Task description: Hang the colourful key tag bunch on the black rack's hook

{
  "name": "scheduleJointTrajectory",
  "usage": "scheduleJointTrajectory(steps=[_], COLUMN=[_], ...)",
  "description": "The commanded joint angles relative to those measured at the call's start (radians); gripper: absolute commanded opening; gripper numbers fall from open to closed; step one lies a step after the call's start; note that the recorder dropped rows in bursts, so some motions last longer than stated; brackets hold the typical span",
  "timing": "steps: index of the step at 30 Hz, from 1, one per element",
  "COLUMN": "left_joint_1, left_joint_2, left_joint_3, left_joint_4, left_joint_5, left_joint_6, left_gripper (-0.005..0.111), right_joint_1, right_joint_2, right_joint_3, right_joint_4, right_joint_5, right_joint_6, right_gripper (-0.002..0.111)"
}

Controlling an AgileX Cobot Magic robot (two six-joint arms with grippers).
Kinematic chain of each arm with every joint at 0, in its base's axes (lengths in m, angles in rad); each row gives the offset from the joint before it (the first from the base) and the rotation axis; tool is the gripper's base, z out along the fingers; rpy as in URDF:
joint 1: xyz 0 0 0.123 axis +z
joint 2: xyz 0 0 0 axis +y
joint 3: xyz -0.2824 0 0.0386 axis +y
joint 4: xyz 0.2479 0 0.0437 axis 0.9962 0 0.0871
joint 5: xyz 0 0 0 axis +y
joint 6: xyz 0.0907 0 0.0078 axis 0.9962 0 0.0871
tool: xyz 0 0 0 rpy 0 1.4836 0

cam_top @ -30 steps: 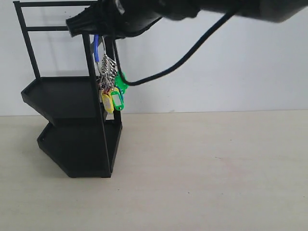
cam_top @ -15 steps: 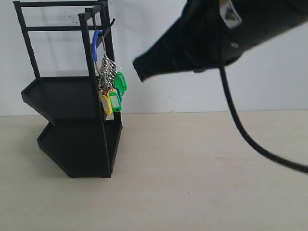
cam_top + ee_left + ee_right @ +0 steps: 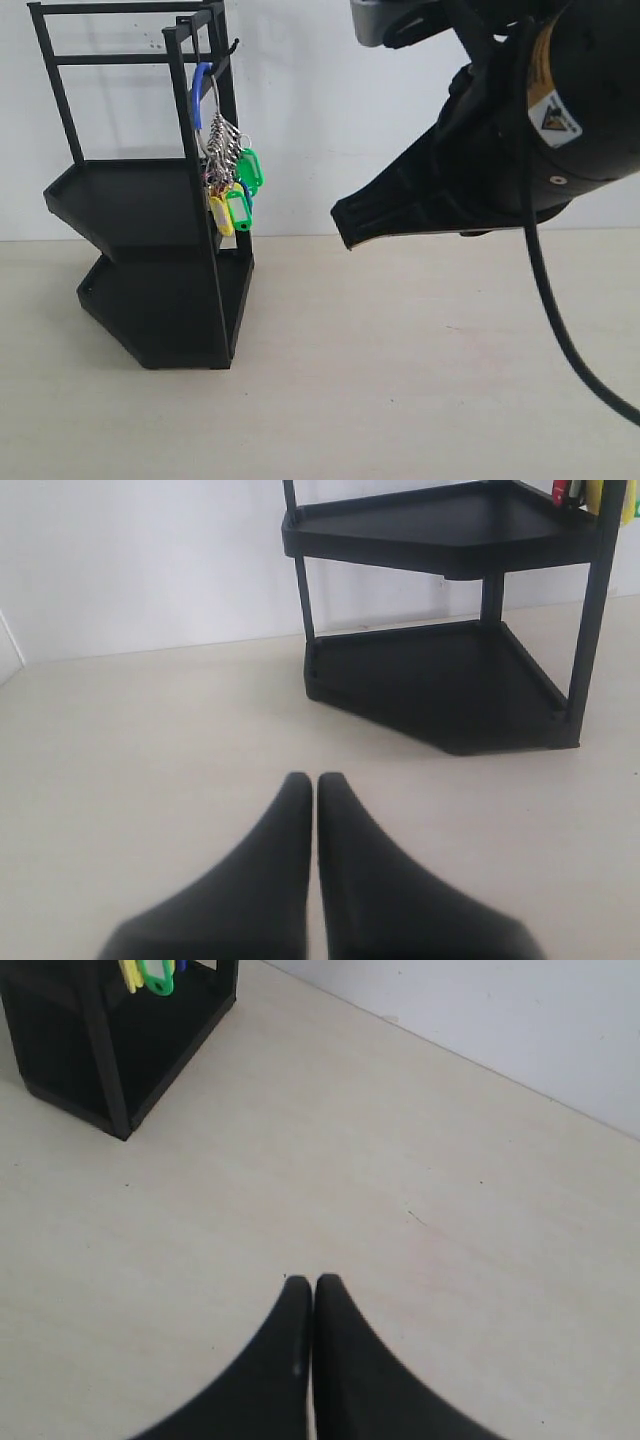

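Note:
The colourful key tag bunch hangs by its blue loop from the hook at the top of the black rack, free of any gripper. My right gripper is well to the right of the rack, in the air, shut and empty; its wrist view shows the jaws pressed together over bare table, with the tags far off. My left gripper is shut on nothing, low over the table, facing the rack.
The rack stands at the left against a white wall. The pale table stretches to the right of it. The right arm's black cable hangs down at the right.
The right gripper has let go of the bunch, drawn away from the rack to the right and downward, and shut. The bunch stays hanging on the hook.

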State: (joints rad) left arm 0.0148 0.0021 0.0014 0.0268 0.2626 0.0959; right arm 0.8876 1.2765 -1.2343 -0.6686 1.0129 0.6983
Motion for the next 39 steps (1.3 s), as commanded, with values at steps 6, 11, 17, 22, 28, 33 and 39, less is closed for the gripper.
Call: scheduleJointTrajectory(steps=[6, 11, 17, 22, 28, 33, 39], left_joint_1=[-0.001, -0.001, -0.001, -0.001, -0.001, -0.001, -0.001], left_joint_2=[-0.002, -0.002, -0.002, -0.002, -0.002, -0.002, -0.002], left_joint_3=[-0.001, -0.001, -0.001, -0.001, -0.001, -0.001, -0.001], left_joint_4=[-0.003, -0.003, -0.003, -0.003, -0.003, -0.003, -0.003], left_joint_5=[-0.007, -0.007, -0.007, -0.007, -0.007, -0.007, -0.009], left_joint_6=[0.001, 0.001, 0.001, 0.001, 0.001, 0.001, 0.001], left_gripper=[0.004, 0.004, 0.004, 0.004, 0.004, 0.004, 0.004], right_joint_1=[0.005, 0.005, 0.005, 0.005, 0.005, 0.005, -0.097], right_joint_2=[-0.009, -0.009, -0.011, -0.031, -0.139, -0.293, -0.587], right_joint_3=[0.000, 0.000, 0.000, 0.000, 0.000, 0.049, 0.317], right_joint_4=[-0.005, -0.007, -0.007, -0.012, -0.011, -0.028, -0.055], right_joint_5=[-0.019, -0.021, -0.023, -0.025, 0.031, 0.033, -0.206], right_joint_6=[0.002, 0.000, 0.000, 0.002, 0.043, 0.056, 0.052], right_gripper=[0.000, 0.000, 0.000, 0.000, 0.000, 0.000, 0.000])
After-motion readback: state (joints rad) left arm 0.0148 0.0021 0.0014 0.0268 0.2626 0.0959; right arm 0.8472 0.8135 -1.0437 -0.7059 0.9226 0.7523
